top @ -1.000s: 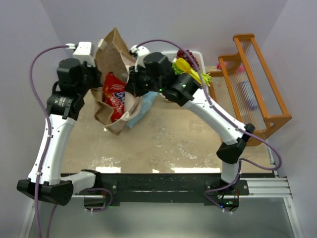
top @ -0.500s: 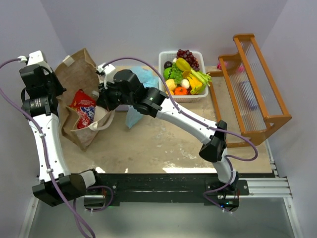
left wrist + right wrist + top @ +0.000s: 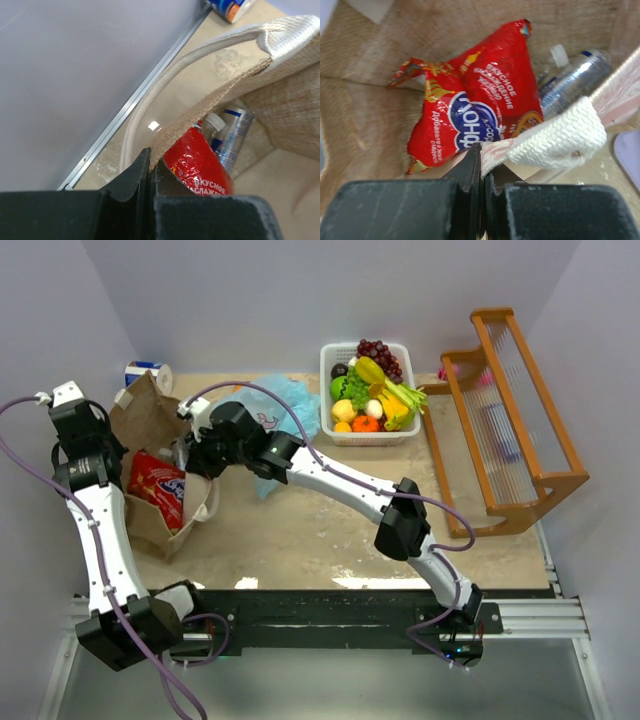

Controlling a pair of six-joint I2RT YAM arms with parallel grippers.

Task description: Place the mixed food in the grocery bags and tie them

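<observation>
The brown burlap grocery bag stands open at the table's left, with a red snack packet, a can and a clear bottle inside. My left gripper is shut on the bag's left rim, beside its white handle. My right gripper is shut on the opposite rim, where the other white handle is attached. The light-blue grocery bag lies crumpled behind my right arm. The mixed food fills the white basket.
An orange wooden rack stands along the right edge. A blue-and-white can lies at the back left corner, behind the brown bag. The side wall runs close to my left arm.
Both arms have swung left and towards the near side, carrying the brown bag from the middle back to the left side. The basket of food is uncovered now.
</observation>
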